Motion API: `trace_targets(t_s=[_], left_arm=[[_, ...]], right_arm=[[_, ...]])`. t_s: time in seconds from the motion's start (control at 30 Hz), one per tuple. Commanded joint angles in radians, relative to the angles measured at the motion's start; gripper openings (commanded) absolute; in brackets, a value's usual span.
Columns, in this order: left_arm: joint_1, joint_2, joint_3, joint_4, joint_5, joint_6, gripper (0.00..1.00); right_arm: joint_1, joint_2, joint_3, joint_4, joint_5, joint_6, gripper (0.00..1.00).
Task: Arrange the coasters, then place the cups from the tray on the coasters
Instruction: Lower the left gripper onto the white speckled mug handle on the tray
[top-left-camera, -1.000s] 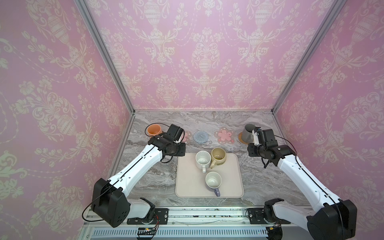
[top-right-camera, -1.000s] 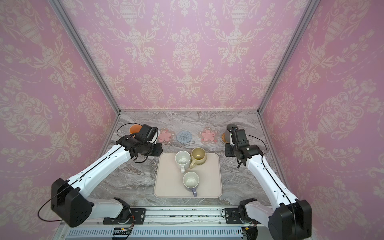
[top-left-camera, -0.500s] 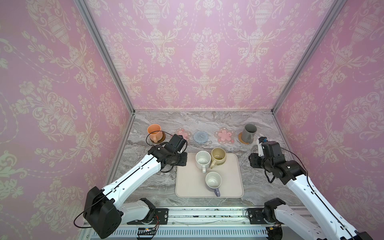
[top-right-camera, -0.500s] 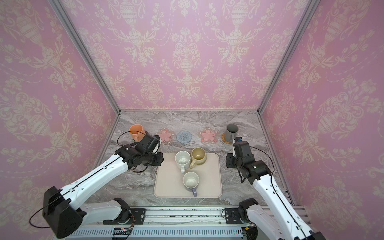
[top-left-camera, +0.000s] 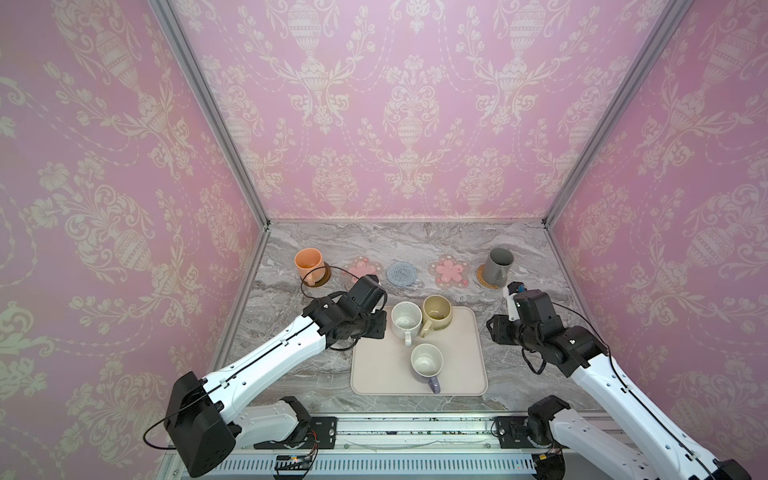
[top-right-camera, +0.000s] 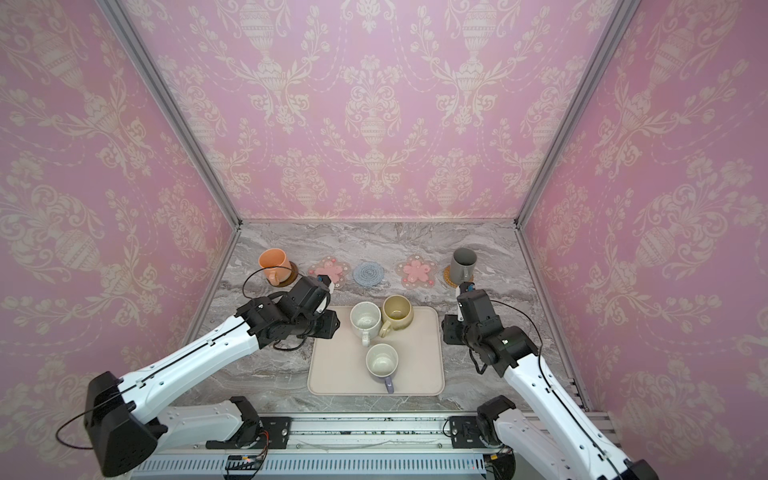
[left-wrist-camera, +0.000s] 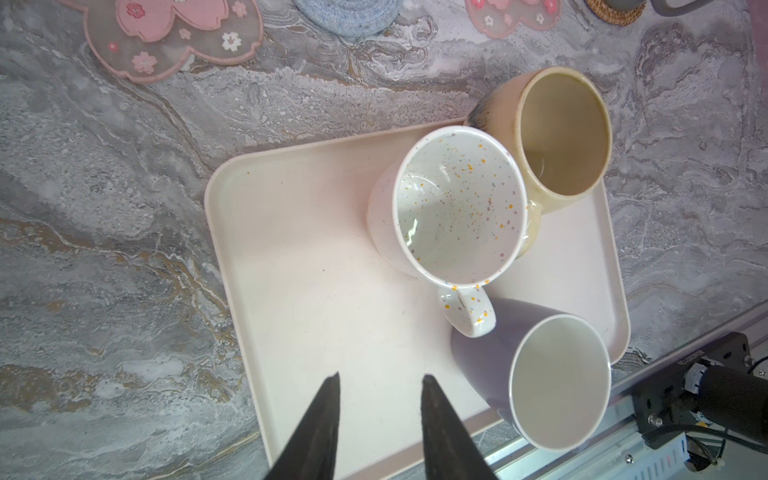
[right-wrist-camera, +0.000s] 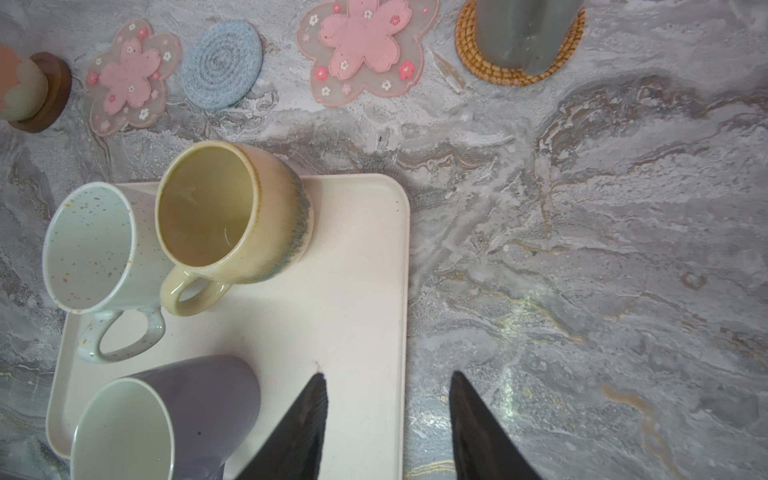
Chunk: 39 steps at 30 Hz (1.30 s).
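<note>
The cream tray (top-left-camera: 374, 374) holds three cups: speckled white (top-left-camera: 405, 320), beige-yellow (top-left-camera: 436, 311) and lavender (top-left-camera: 426, 361). Along the back lie the coasters. The dark brown one (top-left-camera: 323, 277) carries the orange cup (top-left-camera: 309, 264). Then come a pink flower (top-left-camera: 360, 266), the blue crocheted one (top-left-camera: 402, 273), a second pink flower (top-left-camera: 449, 270), and the rattan one (top-left-camera: 484, 279) under the dark grey cup (top-left-camera: 498, 266). My left gripper (left-wrist-camera: 380, 376) hangs open and empty over the tray's left part. My right gripper (right-wrist-camera: 388, 374) is open and empty, straddling the tray's right rim.
Grey marble tabletop (top-left-camera: 519, 374) enclosed by pink patterned walls on three sides. A metal rail (top-left-camera: 415, 432) with the arm bases runs along the front edge. A black cable loop (top-left-camera: 307, 291) from the left arm lies beside the orange cup.
Both arms have drawn back from the coaster row toward the tray, the left away from the orange cup and the right away from the dark grey cup. Both cups stay on their coasters.
</note>
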Motion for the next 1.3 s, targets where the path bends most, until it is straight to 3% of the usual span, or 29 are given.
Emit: trace_targets(t_s=[0.0, 0.4, 0.87, 1.27], left_arm=[[-0.022, 0.021, -0.035, 0.048, 0.01, -0.062, 0.36], [-0.141, 0.148, -0.081, 0.223, 0.016, -0.181, 0.36], [-0.17, 0.238, -0.064, 0.31, 0.025, -0.219, 0.36], [-0.194, 0.216, -0.065, 0.323, 0.037, -0.25, 0.37]], right_arm=[[0.025, 0.025, -0.015, 0.035, 0.014, 0.037, 0.5], [0.087, 0.122, 0.016, 0.07, 0.001, 0.029, 0.5], [0.104, 0.146, 0.019, 0.075, -0.007, 0.033, 0.5], [0.11, 0.166, 0.021, 0.078, -0.009, 0.03, 0.51]])
